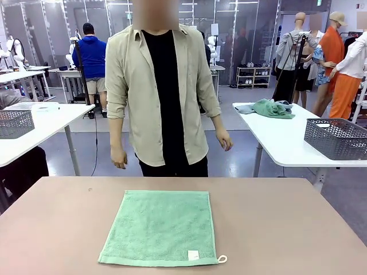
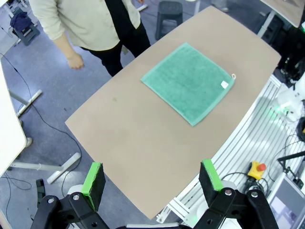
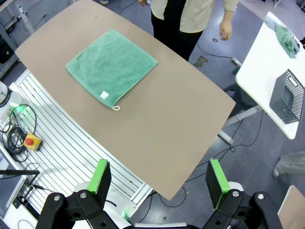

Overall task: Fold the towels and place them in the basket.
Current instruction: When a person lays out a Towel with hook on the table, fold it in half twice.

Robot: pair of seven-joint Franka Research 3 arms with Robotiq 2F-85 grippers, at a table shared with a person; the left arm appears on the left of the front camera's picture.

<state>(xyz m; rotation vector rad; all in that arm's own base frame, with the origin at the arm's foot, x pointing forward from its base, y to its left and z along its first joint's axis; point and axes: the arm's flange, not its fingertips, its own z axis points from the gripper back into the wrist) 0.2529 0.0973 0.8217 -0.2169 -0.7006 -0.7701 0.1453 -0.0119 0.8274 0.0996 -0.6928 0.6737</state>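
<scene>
On the table [image 1: 298, 229], a sea-green towel [image 1: 161, 228] lies flat: likely light and limp, best pinched at its near corners. The left hand [image 2: 151, 168] and right hand [image 3: 158, 165] hover wide open, empty.

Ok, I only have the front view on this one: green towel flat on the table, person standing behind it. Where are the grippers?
Observer: The left gripper hangs above the table at its robot-side edge, jaws wide open, nothing between them.
Operator: And the right one?
Observer: The right gripper is likewise open and empty, over another stretch of that edge, well apart from the green towel.
Operator: Anything on the robot's side I should note?
Observer: A red emergency-stop button sits on the white railed frame beside the table.
</scene>
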